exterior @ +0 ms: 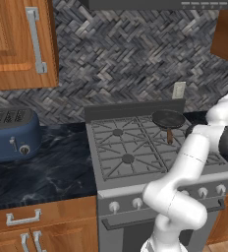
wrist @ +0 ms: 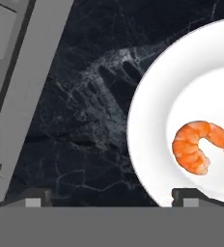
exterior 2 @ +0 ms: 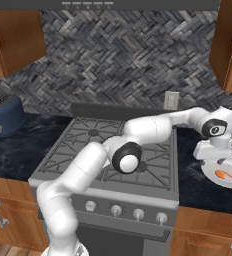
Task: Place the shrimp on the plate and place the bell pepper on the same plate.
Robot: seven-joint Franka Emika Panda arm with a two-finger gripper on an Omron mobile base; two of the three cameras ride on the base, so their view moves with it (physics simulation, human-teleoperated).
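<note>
Closest in, the hand view has the gripper [wrist: 109,195] with its two dark fingertips [wrist: 35,197] poking up at the bottom, spread wide apart with nothing between them, so the jaws are open and empty. One tip sits in front of the dark marble counter [wrist: 85,120], the other in front of the plate's rim. They don't look to be touching anything.

Right past that tip is the plate [wrist: 150,111], white and round, sitting on the counter. The shrimp [wrist: 198,144] is lying on the plate's flat middle, orange and curled, with part of it cut off at the frame edge. The stove's grey edge [wrist: 32,87] runs along the other side of the counter.

From the right base view, the arm reaches across the stove [exterior 2: 108,150] and the hand hangs just above the plate [exterior 2: 210,172], which sits on the counter to the stove's right, shrimp [exterior 2: 223,174] on it. Can't spot the bell pepper.

Further back in the left base view there's a dark frying pan [exterior: 168,118] on a rear burner, a blue toaster [exterior: 13,133] on the counter to the left, and wooden cabinets [exterior: 17,44] above.
</note>
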